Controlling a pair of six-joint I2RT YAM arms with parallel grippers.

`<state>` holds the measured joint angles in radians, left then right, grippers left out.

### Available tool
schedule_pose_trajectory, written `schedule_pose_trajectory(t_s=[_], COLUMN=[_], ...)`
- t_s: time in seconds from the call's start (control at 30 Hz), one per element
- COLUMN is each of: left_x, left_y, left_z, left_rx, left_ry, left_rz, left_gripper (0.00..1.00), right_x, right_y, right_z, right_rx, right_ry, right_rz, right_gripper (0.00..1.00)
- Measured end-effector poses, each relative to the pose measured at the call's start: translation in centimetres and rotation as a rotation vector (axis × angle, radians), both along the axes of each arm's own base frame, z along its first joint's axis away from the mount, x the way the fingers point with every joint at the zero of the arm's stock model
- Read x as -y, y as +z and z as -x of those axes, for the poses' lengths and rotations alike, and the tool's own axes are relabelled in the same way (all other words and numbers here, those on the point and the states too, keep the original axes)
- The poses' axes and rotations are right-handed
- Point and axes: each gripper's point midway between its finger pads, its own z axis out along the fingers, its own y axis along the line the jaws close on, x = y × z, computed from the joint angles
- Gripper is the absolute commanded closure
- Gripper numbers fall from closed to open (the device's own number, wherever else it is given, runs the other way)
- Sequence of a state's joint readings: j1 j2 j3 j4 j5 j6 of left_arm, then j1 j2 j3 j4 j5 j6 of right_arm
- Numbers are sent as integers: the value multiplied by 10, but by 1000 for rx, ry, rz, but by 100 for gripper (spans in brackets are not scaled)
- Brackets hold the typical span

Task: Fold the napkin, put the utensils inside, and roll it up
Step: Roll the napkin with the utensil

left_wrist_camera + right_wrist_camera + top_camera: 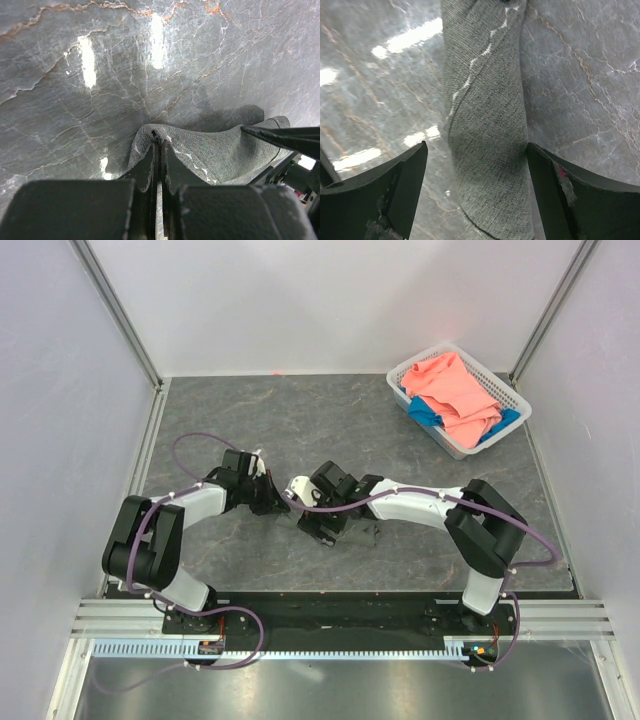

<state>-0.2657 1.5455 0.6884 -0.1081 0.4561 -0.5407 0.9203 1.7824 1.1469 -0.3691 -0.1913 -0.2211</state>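
Left hand (159, 144) tight on napkin (215, 150), right hand (475, 150) agape

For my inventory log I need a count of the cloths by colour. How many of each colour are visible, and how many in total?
Dark grey cloth napkin: 1
Salmon-pink cloth in the white plastic basket: 1
Blue cloth in the same basket: 1
Total: 3

Basket (497, 436) with pink cloth (455, 390), blue cloth (424, 411)
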Motion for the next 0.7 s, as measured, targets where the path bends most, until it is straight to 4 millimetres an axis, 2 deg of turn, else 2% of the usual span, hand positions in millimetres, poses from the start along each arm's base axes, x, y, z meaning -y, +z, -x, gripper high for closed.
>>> schedule_pose_trajectory(t_s=[0.27, 0.37, 0.4, 0.47, 0.5, 0.6, 0.7], left_x=[3, 4, 5, 5, 5, 5, 4], left_y=[0, 0, -1, 0, 0, 1, 8], left_z=[-2, -3, -3, -3, -3, -6, -11], left_rx=[-20, -24, -26, -27, -26, -17, 9], left_ry=[-13, -18, -20, -21, -22, -22, -14], left_rz=[8, 13, 14, 14, 13, 11, 4], left_gripper=[98, 97, 91, 79, 65, 44, 27], right_x=[9, 9, 9, 9, 9, 9, 11], right_y=[-24, -25, -25, -25, -25, -25, -25], right_z=[-7, -9, -9, -9, -9, -12, -16], right_rx=[19, 28, 28, 29, 26, 20, -2], right_ry=[-8, -13, -12, -11, -18, -33, -74], right_rz=[79, 83, 84, 84, 85, 87, 75], right_gripper=[18, 27, 35, 42, 49, 55, 57])
